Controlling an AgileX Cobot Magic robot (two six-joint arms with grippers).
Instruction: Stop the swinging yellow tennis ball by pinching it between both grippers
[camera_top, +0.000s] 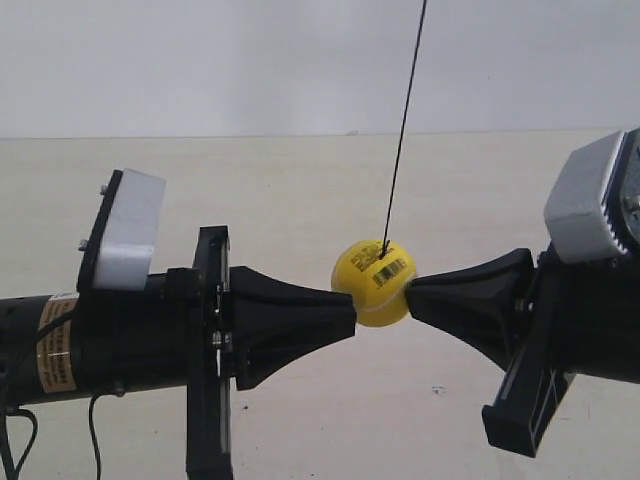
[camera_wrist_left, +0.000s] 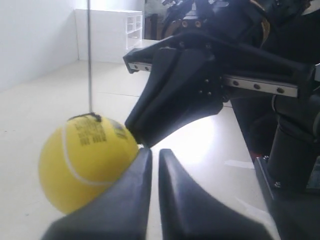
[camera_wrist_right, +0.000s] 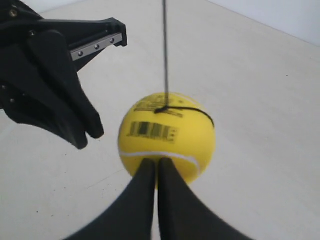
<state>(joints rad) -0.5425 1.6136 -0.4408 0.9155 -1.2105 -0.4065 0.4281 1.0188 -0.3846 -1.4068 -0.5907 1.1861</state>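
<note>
The bench (camera_top: 300, 200) is a cream surface below a white wall (camera_top: 200, 60). White shelving (camera_wrist_left: 120, 35) stands at the far side of the room. The yellow tennis ball (camera_top: 373, 282) hangs on a near-vertical black string (camera_top: 404, 130) between the two hand tips. The ball is round, with no long axis; its barcode sticker (camera_top: 391, 270) faces upward. Left hand (camera_wrist_left: 154, 151) and right hand (camera_wrist_right: 157, 162): jaws closed to a narrow slit, nothing between them, only the right hand's tips against the ball.

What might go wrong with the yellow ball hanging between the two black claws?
Only the narrow tips of the right gripper touch the yellow tennis ball, so it might pop out.
In the left wrist view the ball sits off-centre from the tips, so it may squirt sideways.
The string leans, so a freed ball would likely swing again.
</note>
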